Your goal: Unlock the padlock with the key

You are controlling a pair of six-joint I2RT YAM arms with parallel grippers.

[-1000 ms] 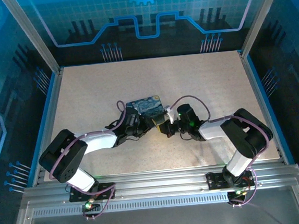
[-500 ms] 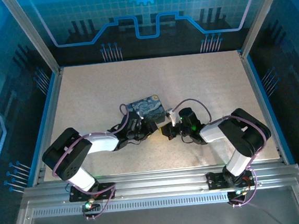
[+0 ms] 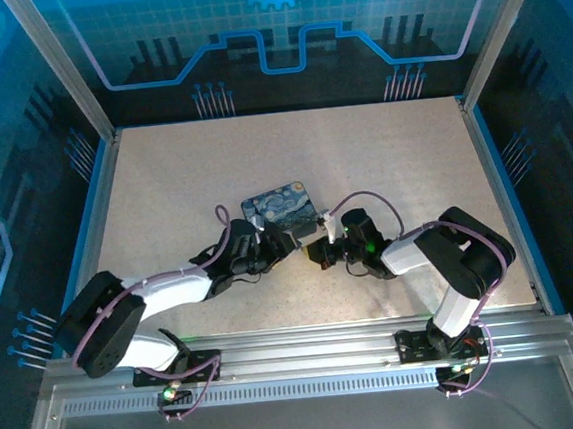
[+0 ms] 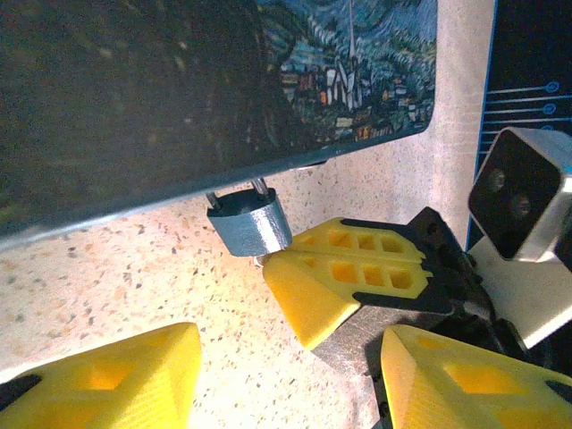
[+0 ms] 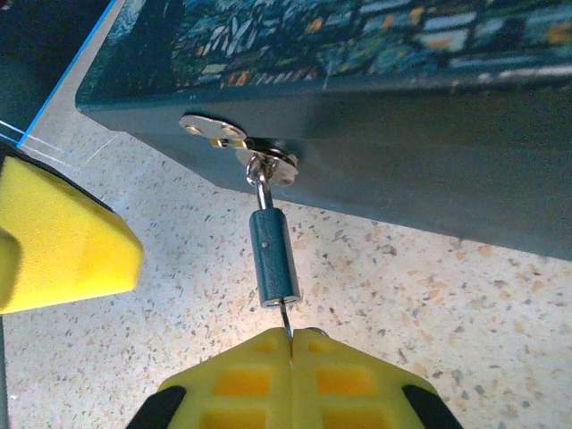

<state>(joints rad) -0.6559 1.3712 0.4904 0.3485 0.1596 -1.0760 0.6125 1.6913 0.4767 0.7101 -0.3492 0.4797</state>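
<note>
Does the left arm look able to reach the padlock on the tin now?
Probably yes: the left end effector is open and faces the padlock across bare table. The right end effector, shut on the key at the padlock's end, crowds one side.

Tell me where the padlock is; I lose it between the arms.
In the right wrist view the padlock hangs mid-frame from the hasp of the painted tin, the key in its lower end pinched by the right gripper.
</note>
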